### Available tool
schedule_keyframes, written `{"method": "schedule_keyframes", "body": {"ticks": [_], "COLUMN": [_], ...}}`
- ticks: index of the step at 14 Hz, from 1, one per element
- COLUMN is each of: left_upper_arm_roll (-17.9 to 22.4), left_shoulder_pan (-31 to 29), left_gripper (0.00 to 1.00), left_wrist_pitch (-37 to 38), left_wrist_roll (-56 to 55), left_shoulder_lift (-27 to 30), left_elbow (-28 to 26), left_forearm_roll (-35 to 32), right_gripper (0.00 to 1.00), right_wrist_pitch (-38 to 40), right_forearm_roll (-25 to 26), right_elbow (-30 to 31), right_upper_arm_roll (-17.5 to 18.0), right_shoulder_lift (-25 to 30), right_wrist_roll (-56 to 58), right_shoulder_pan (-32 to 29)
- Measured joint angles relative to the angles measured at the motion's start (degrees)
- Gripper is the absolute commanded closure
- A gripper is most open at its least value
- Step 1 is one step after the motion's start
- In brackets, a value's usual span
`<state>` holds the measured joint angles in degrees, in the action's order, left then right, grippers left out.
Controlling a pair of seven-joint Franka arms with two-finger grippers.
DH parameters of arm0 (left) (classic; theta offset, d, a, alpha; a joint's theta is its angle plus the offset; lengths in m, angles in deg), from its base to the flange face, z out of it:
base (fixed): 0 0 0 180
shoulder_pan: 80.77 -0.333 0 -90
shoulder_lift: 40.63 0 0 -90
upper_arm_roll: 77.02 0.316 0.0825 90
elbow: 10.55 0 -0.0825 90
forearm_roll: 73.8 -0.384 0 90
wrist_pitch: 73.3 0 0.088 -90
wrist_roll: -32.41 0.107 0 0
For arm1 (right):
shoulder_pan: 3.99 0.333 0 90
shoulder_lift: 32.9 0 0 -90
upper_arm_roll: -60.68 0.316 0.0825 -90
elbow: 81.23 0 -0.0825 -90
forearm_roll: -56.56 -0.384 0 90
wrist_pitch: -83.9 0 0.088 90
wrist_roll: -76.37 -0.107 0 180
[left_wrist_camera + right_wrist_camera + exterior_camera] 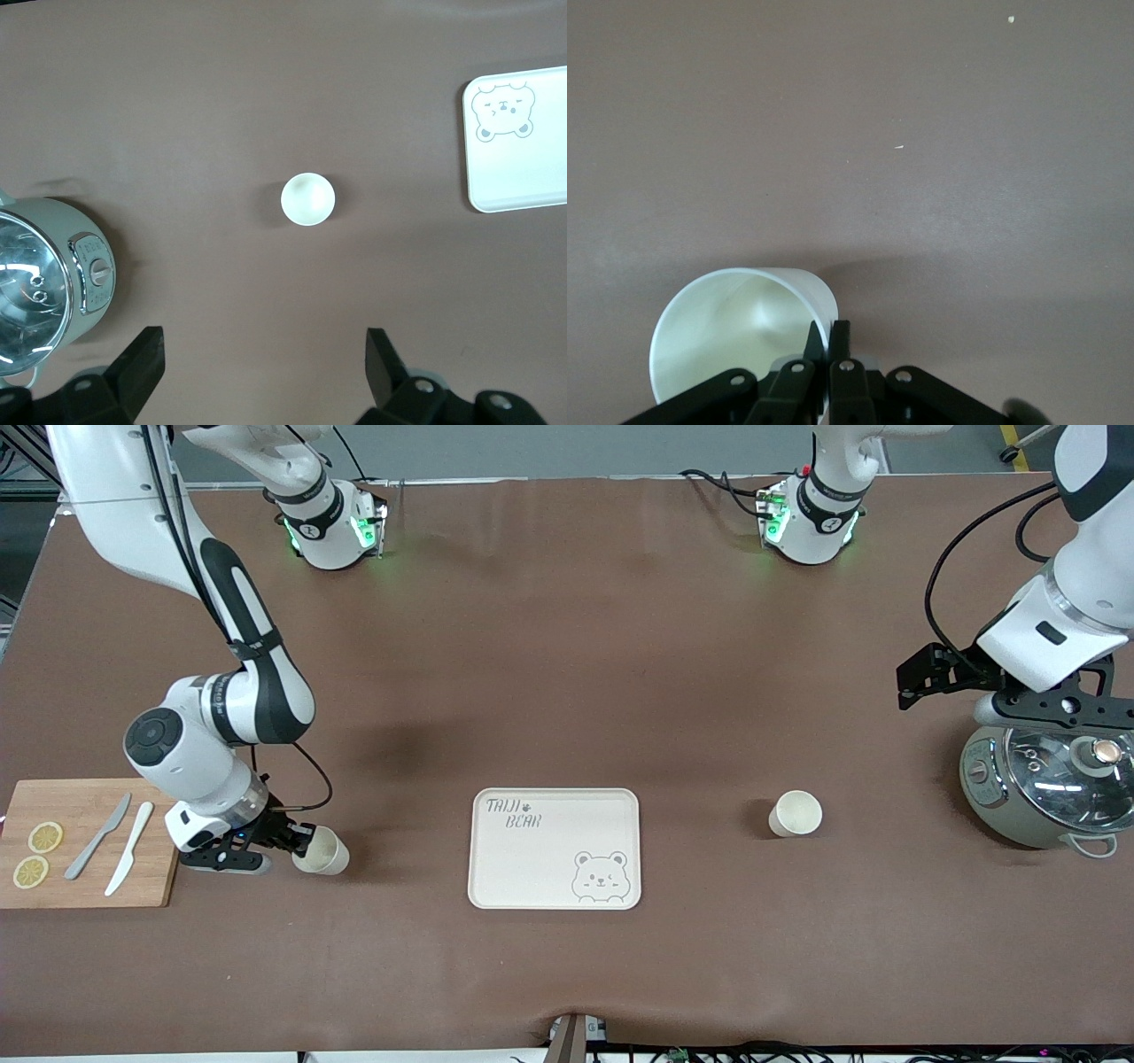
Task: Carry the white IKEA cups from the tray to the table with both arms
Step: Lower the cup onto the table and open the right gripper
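The tray (554,849) is seen at lower centre of the front view with nothing on it; both white cups are already off it, so the task is judged to be at its last step. One cup (795,813) stands upright on the brown surface (567,691), right of centre in the frame, well apart from the tray and from the steel cooker (1045,788) at the right edge. The left hand (1010,691) is held high over the cooker at the frame's right, its fingers spread wide and holding nothing; in the left wrist view that cup (307,198) lies clear between the two black fingertips (142,354), untouched. The left arm is judged to be waiting. The second cup (323,852) is at lower left of the front view, tilted, just beside the bamboo cutting board (84,841), which carries two lemon slices (37,854) and two knives (113,845). The right hand (297,841) is clamped on this cup's rim; the right wrist view shows the fingers pinched nearly together over the thin wall of the cup (740,341). Whether the base is touching the surface cannot be told. The next move is judged to call for the cup being levelled and set down upright, the fingers then being released and drawn straight up, so that the rim is not dragged and the cup is not tipped.
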<state>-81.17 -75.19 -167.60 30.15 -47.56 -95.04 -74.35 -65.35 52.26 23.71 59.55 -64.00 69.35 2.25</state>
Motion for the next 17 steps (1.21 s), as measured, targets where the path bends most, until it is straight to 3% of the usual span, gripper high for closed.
{"method": "schedule_keyframes", "body": {"ticks": [13, 14, 16, 17], "left_upper_arm_roll": [0.0, 0.0, 0.0, 0.0], "left_shoulder_pan": [0.0, 0.0, 0.0, 0.0], "left_gripper": [0.0, 0.0, 0.0, 0.0], "left_wrist_pitch": [-0.4, -0.4, -0.4, -0.4], "left_wrist_roll": [0.0, 0.0, 0.0, 0.0], "left_shoulder_lift": [0.0, 0.0, 0.0, 0.0], "left_elbow": [0.0, 0.0, 0.0, 0.0], "left_forearm_roll": [0.0, 0.0, 0.0, 0.0], "right_gripper": [1.0, 0.92, 0.0, 0.0], "right_wrist_pitch": [-3.3, -3.4, -3.5, -3.5], "right_forearm_roll": [0.0, 0.0, 0.0, 0.0], "right_elbow": [0.0, 0.0, 0.0, 0.0], "right_upper_arm_roll": [0.2, 0.2, 0.2, 0.2], "right_shoulder_lift": [-2.4, -2.6, -2.6, -2.6], "right_wrist_roll": [0.1, 0.1, 0.1, 0.1], "right_shoulder_pan": [0.0, 0.0, 0.0, 0.0]}}
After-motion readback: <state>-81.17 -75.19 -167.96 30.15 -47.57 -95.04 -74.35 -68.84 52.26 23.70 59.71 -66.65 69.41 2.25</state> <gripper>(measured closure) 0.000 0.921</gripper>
